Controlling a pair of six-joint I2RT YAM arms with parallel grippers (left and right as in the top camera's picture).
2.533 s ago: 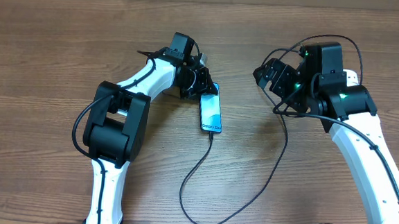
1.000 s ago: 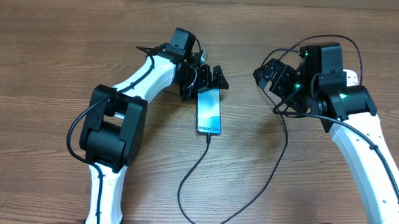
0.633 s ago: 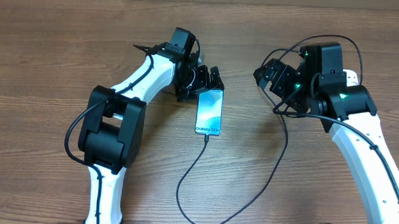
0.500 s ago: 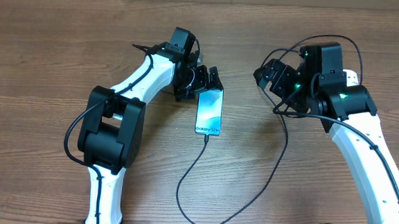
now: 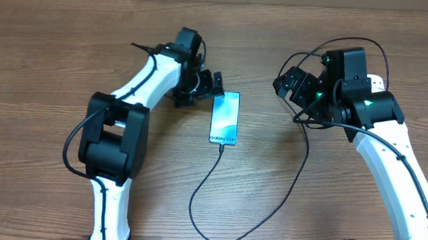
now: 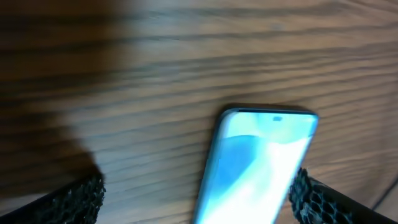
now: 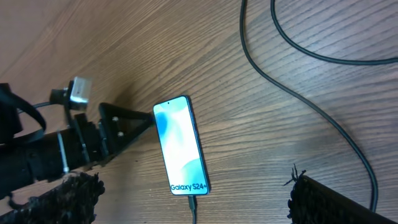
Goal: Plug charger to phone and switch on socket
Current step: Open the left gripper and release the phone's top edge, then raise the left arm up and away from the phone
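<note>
Since it gapes wide on nothing, the left gripper [image 6: 199,196] only hovers by the top end of the phone [image 5: 225,118], which lies flat, screen up, the charger [image 5: 193,199] apparently seated in its lower end; the right gripper [image 7: 193,196] gapes empty too; no socket shows.

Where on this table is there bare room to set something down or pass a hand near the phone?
Bare wood lies between the phone and the charger cable rising to the right arm, and across the table left of the left arm. It is crowded at the phone's top left corner, beside the left fingers.
</note>
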